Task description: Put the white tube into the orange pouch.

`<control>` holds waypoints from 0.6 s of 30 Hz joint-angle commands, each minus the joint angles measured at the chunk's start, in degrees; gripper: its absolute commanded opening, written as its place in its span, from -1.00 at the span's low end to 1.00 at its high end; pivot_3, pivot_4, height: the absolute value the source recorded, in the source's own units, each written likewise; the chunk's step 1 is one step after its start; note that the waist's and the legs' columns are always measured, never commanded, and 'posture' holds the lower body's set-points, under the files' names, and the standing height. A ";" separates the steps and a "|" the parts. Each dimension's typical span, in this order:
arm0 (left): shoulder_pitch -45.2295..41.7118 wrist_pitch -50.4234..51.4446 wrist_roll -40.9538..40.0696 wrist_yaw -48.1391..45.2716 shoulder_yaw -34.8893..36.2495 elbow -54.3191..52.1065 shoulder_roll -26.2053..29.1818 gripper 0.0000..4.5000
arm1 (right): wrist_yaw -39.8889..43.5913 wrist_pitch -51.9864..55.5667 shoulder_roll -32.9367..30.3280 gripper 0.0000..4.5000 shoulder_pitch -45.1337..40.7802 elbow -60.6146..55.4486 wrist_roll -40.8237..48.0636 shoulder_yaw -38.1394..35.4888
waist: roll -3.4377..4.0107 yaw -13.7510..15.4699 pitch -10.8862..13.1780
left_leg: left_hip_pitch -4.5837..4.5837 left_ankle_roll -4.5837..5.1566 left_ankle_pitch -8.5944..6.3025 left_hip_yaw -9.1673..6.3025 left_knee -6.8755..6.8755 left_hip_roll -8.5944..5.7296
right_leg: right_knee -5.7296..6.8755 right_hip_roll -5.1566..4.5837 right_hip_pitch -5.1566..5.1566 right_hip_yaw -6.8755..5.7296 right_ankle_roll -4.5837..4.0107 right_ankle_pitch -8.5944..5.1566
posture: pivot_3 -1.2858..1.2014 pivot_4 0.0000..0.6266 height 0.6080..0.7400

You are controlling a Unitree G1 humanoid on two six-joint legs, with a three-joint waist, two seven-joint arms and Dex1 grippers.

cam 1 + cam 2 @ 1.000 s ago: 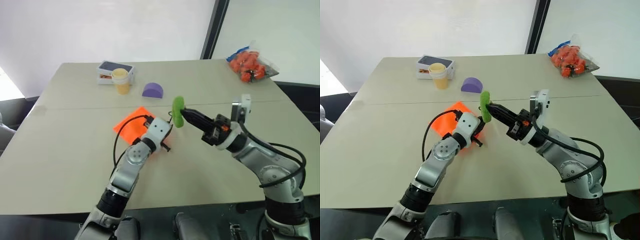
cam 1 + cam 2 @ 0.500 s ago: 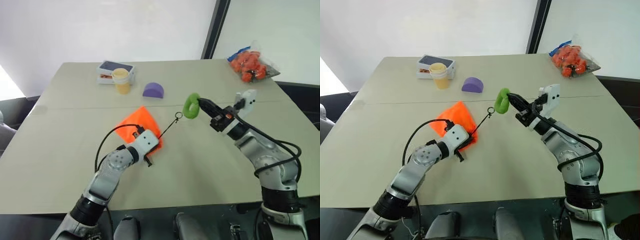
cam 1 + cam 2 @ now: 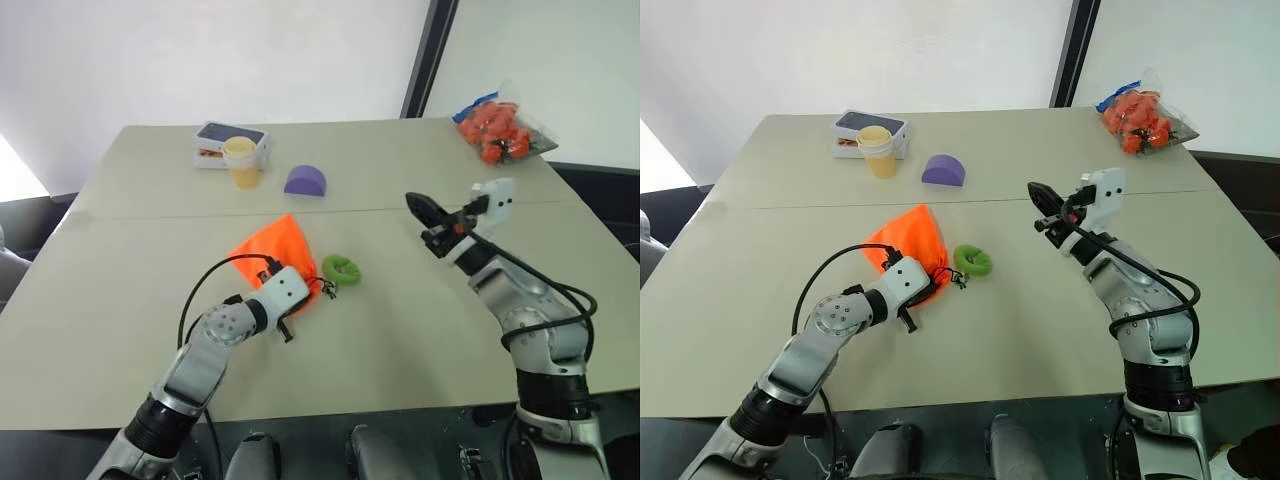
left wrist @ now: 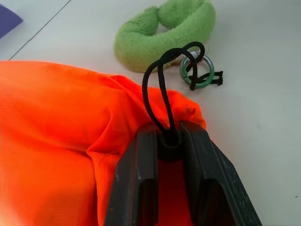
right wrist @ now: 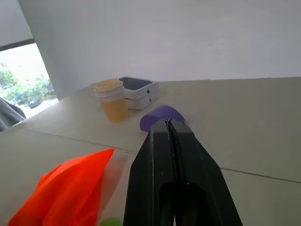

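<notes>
On the tabletop (image 3: 120, 300), the left end effector (image 4: 169, 141) pinches the orange pouch (image 3: 272, 250) at its black cord (image 4: 162, 89), a green ring (image 3: 342, 269) lying just beside. Farther off, the right end effector (image 3: 418, 206) hangs closed, empty.

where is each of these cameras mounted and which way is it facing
Left and right eye: on the head, looking forward and down over the table; both arms show, left end effector at the orange pouch, right end effector raised over the table.
Left wrist: on the left arm, along its fingers, which pinch the pouch's cord; green ring beyond.
Right wrist: on the right arm, along its shut fingers, toward the cup and purple block.
Shared: all show the pouch.
</notes>
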 commanded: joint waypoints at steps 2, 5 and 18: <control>-0.44 1.10 -4.35 -0.37 3.50 -4.55 -1.27 -0.06 | 2.12 1.94 -0.50 -0.62 0.61 -3.13 2.03 -0.40 | 0.00 0.01 0.00 | 0.00 0.00 0.00 0.00 0.00 0.00 | 0.00 0.00 0.00 0.00 0.00 0.00 | 0.03 -0.52 0.74; -0.99 3.95 -8.60 -0.93 6.36 -7.58 -2.31 0.59 | 2.07 2.14 -0.81 0.03 1.19 -3.09 0.49 0.09 | 0.00 0.00 0.00 | 0.01 0.00 0.00 -0.01 0.00 0.01 | 0.01 0.00 0.01 -0.01 0.00 0.00 | 0.03 -0.52 0.74; -5.43 10.09 -15.40 8.30 22.65 -5.40 -2.02 0.61 | 12.09 -3.86 -6.76 0.94 9.43 -0.88 -7.49 2.44 | 0.00 -0.14 0.00 | 0.06 0.00 0.00 -0.01 0.04 0.00 | 0.02 0.03 0.04 -0.01 0.04 0.01 | 0.03 -0.52 0.74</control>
